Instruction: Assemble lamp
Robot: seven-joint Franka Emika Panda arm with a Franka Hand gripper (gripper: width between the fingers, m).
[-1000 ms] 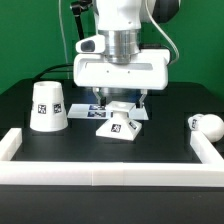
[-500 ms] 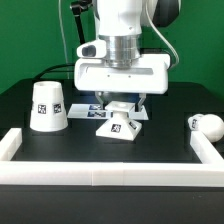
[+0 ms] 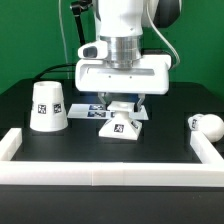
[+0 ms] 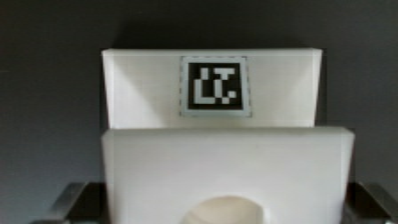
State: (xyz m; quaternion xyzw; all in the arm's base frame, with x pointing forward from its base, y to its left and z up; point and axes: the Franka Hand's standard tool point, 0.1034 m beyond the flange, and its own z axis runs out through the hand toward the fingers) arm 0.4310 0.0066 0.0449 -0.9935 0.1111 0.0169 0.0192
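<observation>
The white lamp base (image 3: 121, 126), tagged on its front, lies at the table's middle. My gripper (image 3: 124, 102) is right above it, and its fingers come down on either side of the base's raised back part. In the wrist view the base (image 4: 214, 90) fills the picture, and a dark fingertip (image 4: 80, 200) shows close beside each of its side walls. The jaws have closed in and are clamped on the base. The tapered shade (image 3: 47, 106) stands at the exterior view's left. The small rounded bulb (image 3: 206, 125) lies at the right.
A white raised rim (image 3: 110, 172) runs along the table's front and up both sides. The marker board (image 3: 92, 111) lies flat just behind the base, partly hidden by my gripper. A green wall stands behind the table.
My gripper has come down a little over the lamp base since a second ago. The base has turned and shifted slightly; the shade and bulb have not moved.
</observation>
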